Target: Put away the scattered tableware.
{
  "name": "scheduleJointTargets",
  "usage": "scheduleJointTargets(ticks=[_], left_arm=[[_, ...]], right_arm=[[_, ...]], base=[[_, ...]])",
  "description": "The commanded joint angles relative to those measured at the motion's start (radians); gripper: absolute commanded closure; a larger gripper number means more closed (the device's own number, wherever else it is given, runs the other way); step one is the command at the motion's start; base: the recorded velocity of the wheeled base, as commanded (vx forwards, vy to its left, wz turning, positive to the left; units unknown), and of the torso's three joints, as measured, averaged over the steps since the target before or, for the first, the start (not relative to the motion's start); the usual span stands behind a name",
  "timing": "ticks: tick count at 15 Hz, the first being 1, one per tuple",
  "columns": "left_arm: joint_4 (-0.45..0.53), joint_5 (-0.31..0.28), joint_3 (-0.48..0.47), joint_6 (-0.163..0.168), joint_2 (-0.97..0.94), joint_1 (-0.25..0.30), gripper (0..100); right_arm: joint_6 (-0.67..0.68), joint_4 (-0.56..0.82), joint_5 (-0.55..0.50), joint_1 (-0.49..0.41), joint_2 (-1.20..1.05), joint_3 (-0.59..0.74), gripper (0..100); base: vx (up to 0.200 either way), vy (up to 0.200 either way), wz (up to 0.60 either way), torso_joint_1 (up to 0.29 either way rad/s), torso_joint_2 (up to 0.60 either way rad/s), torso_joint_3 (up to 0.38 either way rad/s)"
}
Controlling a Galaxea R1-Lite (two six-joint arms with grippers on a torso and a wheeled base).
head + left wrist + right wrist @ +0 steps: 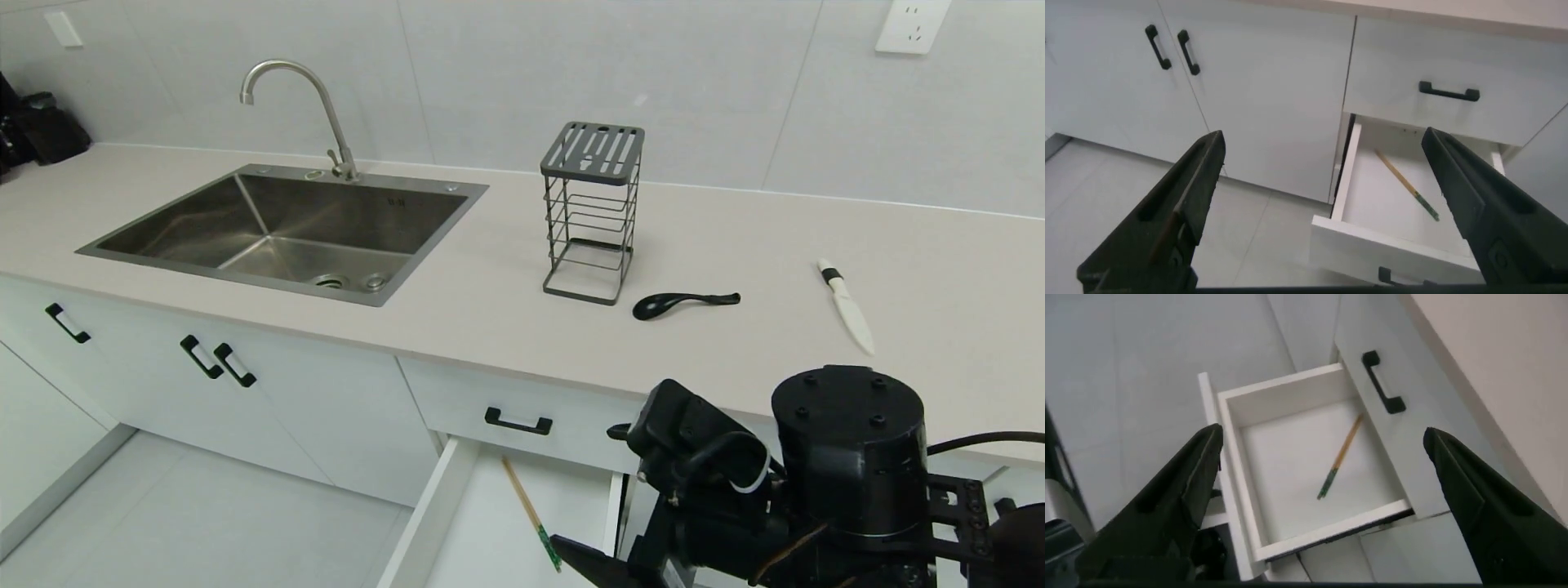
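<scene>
A black spoon [686, 302] lies on the counter beside the wire rack [592, 212]. Farther right on the counter lies a white knife [847, 306]. Below the counter, a white drawer [441, 506] stands pulled out with a pair of chopsticks inside. My right gripper [1323, 437] hangs open above that drawer [1234, 490], and the chopsticks show between its spread fingers. My left gripper [1323, 139] is open too, out in front of the cabinets, facing the drawer [1343, 184] and chopsticks [1407, 184]. Neither gripper holds anything.
A steel sink [286, 233] with a curved faucet [314, 110] takes up the counter's left half. Cabinet doors with black handles [216, 359] sit left of the open drawer. A shut drawer with a black handle [518, 422] is directly above it.
</scene>
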Motion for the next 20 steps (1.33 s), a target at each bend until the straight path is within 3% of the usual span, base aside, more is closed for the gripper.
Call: scheduleJointTargets(ticks=[1, 2, 3, 5, 13, 17, 20], left_arm=[[0.0, 0.001, 0.0, 0.0, 0.0, -0.001, 0], [0.0, 0.001, 0.0, 0.0, 0.0, 0.001, 0], [0.0, 0.001, 0.0, 0.0, 0.0, 0.001, 0], [0.0, 0.001, 0.0, 0.0, 0.0, 0.001, 0], [0.0, 0.001, 0.0, 0.0, 0.0, 0.001, 0], [0.0, 0.001, 0.0, 0.0, 0.0, 0.001, 0], [0.0, 0.001, 0.0, 0.0, 0.0, 0.001, 0]], right_arm=[[0.0, -0.007, 0.037, -0.021, 0.017, 0.027, 0], [0.0, -0.007, 0.037, -0.021, 0.017, 0.027, 0], [-0.001, -0.013, 0.113, -0.069, 0.05, 0.039, 0], [0.006, -0.04, 0.11, -0.08, 0.072, 0.01, 0], [0.026, -0.049, 0.001, -0.281, 0.099, 0.004, 0], [0.129, -0.049, -0.061, -0.299, 0.106, 0.002, 0], [0.132, -0.053, -0.002, -0.382, 0.072, 0.004, 0]], base=[[0.0, 0.0, 0.0, 0.295, -0.55, -0.266], [0.0, 0.0, 0.0, 0.281, -0.56, -0.261], [0.0, 0.0, 0.0, 0.29, -0.57, -0.271], [0.0, 0.0, 0.0, 0.249, -0.51, -0.237], [0.0, 0.0, 0.0, 0.03, -0.05, -0.027], [0.0, 0.0, 0.0, 0.0, 0.0, 0.0], [0.0, 0.0, 0.0, 0.0, 0.0, 0.0]])
